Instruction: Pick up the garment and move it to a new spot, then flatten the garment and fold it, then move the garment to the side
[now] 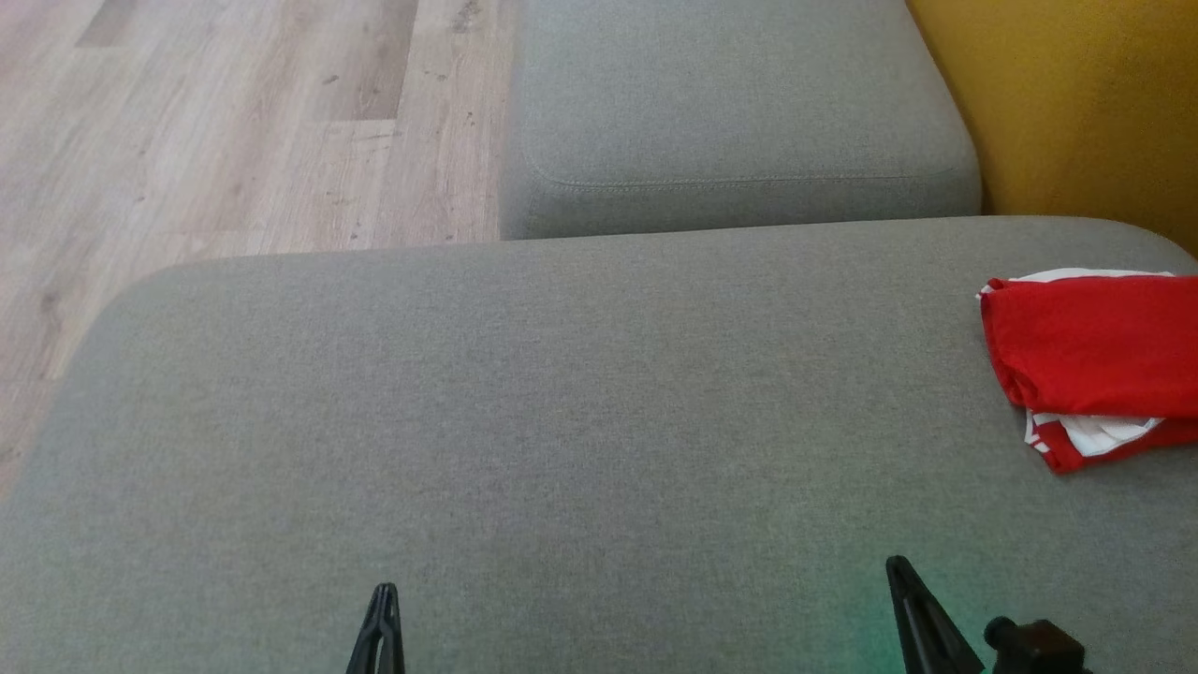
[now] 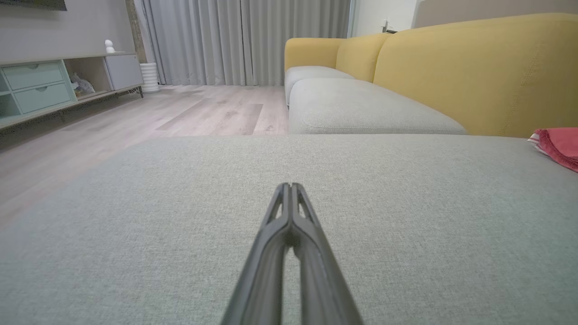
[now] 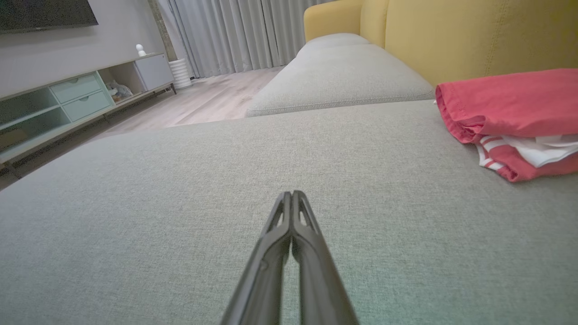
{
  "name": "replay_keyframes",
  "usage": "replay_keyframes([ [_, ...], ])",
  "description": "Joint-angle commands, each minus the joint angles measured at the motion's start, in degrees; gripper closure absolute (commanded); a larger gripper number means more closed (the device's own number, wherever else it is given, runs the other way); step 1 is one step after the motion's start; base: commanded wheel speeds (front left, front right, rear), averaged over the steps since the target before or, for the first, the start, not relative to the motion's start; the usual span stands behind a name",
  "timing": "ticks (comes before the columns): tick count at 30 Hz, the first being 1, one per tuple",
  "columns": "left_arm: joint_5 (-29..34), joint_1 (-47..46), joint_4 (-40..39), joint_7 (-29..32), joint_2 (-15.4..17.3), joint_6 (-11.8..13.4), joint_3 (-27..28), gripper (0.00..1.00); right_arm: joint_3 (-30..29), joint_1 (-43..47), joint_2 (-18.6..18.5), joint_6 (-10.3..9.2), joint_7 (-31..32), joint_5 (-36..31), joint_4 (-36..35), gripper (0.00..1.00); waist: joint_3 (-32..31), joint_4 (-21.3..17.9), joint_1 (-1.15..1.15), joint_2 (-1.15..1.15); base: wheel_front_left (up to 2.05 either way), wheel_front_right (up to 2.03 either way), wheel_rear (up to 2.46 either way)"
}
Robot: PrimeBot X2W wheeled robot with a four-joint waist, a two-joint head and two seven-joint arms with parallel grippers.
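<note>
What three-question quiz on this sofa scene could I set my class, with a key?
1. True or false: the left gripper holds the garment.
2. Seen from the head, the garment lies toward which side of the cushion? A left, B middle, C right.
3. Fill in: the right gripper has its jaws ____.
Key: 1 false; 2 C; 3 shut.
</note>
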Motion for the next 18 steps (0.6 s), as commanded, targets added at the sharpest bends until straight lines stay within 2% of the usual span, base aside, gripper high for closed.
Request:
replay_keyframes([
  [1, -2.0, -1.7, -1.9, 0.3, 0.1, -0.3, 0.5, 1.00, -0.2, -2.0, -0.1, 0.00, 0.3, 2.1, -2.0, 1.00, 0.1, 0.0, 0.00, 0.00, 0.00, 0.00, 0.00],
  [18, -14.5, -4.7, -0.6, 2.5, 0.8, -2.7, 2.4, 1.00, -1.3, -4.4, -0.8, -0.01, 2.5, 14.4, -2.1, 1.00, 1.0, -0.3, 0.00, 0.00, 0.00, 0.00, 0.00],
])
